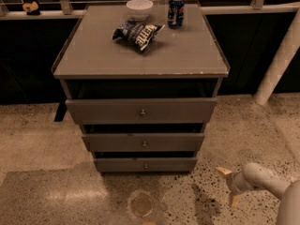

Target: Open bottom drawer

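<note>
Camera view, looking down at a grey three-drawer cabinet (pixel 140 55) on a speckled stone floor (pixel 42 144). Item: bottom drawer (pixel 173 164), lowest of three and just above the floor; flat grey front, narrowest and shortest-looking of the set, with one small round metal knob (pixel 146 166) at centre and a dark strip of shadow along its upper edge. Above it, the middle drawer (pixel 143 142), same finish and knob; above that, the top drawer (pixel 140 110), widest and tallest, with a deep dark gap under the cabinet top. On the top: a crumpled dark blue and white snack bag (pixel 138 32) with print too small to read; a white bowl (pixel 139 7) at the back edge; a blue drink can (pixel 176 11) upright to the bowl's right, its label not legible. Gripper (pixel 228 185): low at the right of the frame, over the floor, to the right of the bottom drawer and clear of it; its two pale yellow fingertips (pixel 224 171) stand spread apart with nothing between them. A white post (pixel 281 60) leans at the far right.
</note>
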Controlling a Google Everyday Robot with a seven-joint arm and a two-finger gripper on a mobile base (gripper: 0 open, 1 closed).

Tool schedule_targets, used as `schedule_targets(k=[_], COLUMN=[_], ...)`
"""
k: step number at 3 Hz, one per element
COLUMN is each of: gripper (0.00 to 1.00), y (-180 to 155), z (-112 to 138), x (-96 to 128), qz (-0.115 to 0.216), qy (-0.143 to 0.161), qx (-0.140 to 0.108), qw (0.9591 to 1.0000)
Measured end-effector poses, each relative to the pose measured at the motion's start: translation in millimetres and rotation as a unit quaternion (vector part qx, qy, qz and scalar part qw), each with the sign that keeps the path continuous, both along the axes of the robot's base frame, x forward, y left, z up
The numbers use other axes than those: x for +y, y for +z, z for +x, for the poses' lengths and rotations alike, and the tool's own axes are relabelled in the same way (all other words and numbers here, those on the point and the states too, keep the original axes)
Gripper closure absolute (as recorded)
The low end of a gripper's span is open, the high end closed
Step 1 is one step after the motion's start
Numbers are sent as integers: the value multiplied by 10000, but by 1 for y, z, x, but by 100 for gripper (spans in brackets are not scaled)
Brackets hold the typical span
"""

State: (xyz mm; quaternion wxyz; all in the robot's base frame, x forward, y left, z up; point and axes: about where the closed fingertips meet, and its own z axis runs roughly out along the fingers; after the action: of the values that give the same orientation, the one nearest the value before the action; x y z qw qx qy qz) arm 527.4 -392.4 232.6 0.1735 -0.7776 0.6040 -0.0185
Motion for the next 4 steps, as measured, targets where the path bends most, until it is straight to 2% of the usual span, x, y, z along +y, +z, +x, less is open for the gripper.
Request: schedule_targets(k=[1, 2, 3, 4], gripper=[0, 0, 0, 0], y=[-24, -27, -6, -8], z=[5, 15, 20, 15], x=[16, 39, 60, 69], qz=[267, 463, 558, 606], qy=[138, 450, 661, 704], qx=[96, -128, -506, -474], qw=[9995, 9978, 9950, 9945])
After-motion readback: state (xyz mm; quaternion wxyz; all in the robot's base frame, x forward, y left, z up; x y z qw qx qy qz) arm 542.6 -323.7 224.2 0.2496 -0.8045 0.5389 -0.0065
